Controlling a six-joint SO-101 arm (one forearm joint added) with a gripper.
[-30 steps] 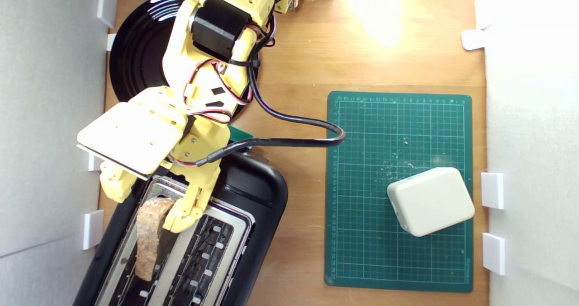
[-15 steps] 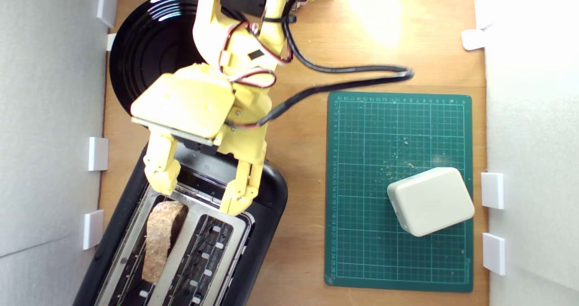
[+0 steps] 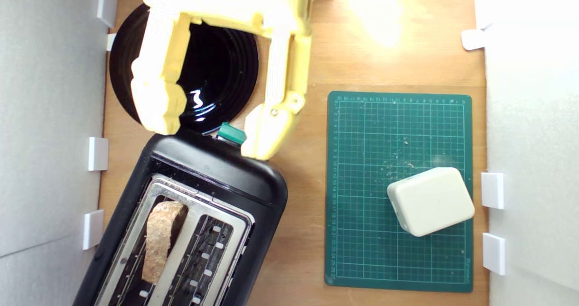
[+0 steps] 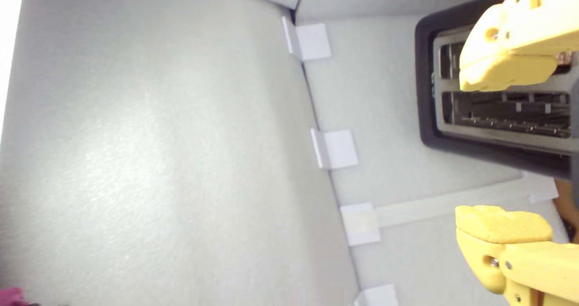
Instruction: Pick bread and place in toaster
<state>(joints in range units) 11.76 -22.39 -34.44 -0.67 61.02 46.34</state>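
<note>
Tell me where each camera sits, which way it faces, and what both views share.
Exterior view: overhead, facing straight down on the wooden table; the yellow gripper hangs open above the round black plate.
Wrist view: on the wrist, facing past its yellow fingers toward white foam walls.
Shared: the glossy black two-slot toaster and the gripper.

My yellow tool [image 3: 210, 132] hangs spread wide, its two fingers well apart with nothing between them. In the exterior view one finger [image 3: 156, 98] shows at that view's left, thick and blunt at its tip, and the other [image 3: 276, 125] at that view's right, slimmer and longer. My wrist body spans the top edge above them. In the wrist view both fingertips [image 4: 502, 224] show bare.
</note>
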